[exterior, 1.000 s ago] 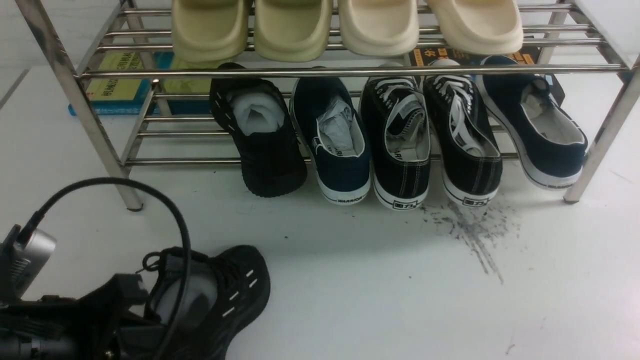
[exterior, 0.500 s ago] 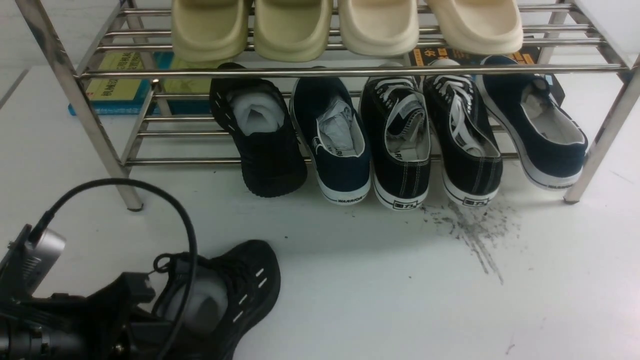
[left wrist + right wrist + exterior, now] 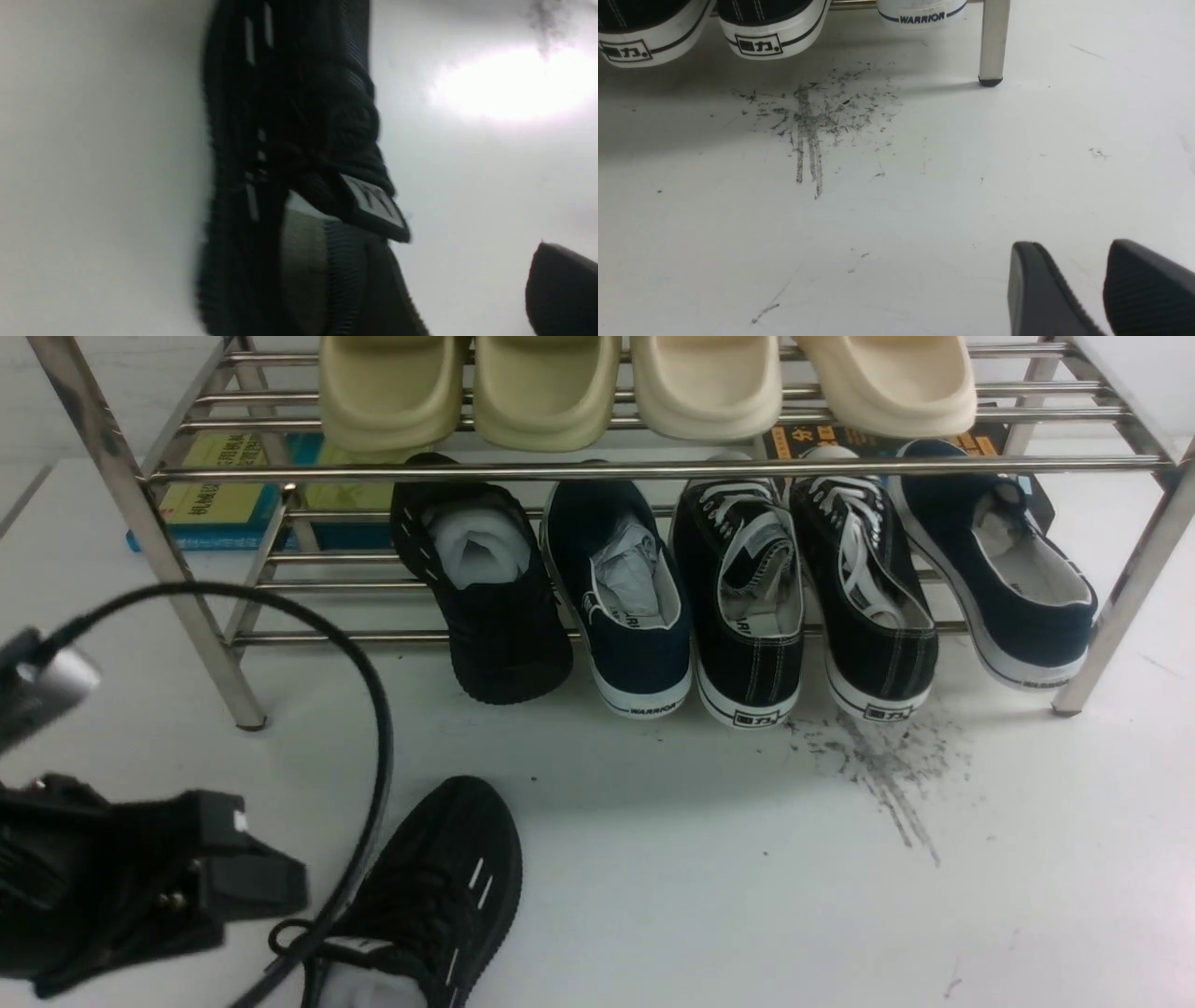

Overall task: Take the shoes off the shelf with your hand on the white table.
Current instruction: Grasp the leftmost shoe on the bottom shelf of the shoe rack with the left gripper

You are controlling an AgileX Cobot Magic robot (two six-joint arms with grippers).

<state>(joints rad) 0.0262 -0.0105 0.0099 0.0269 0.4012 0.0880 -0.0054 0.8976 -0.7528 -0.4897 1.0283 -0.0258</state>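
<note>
One black knit shoe (image 3: 439, 905) lies flat on the white table (image 3: 709, 859) at the front left, toe toward the shelf (image 3: 653, 469). Its mate (image 3: 485, 588) still rests on the shelf's lower tier, at the left end of the row. My left gripper (image 3: 261, 887) hovers just left of the table shoe, open and holding nothing. In the left wrist view the shoe (image 3: 299, 163) is blurred and bare table shows between it and one finger (image 3: 560, 289). My right gripper (image 3: 1073, 261) hangs over bare table, open a little and empty.
Navy and black canvas sneakers (image 3: 747, 607) fill the rest of the lower tier, and beige slippers (image 3: 644, 383) sit on the top tier. Books (image 3: 215, 495) lie behind the shelf. Dark scuff marks (image 3: 878, 765) stain the table by the shelf's right front leg (image 3: 993, 42).
My left gripper opened and let go of the black shoe, then rose and drew back to the left. The shoe settled flat on the table.
</note>
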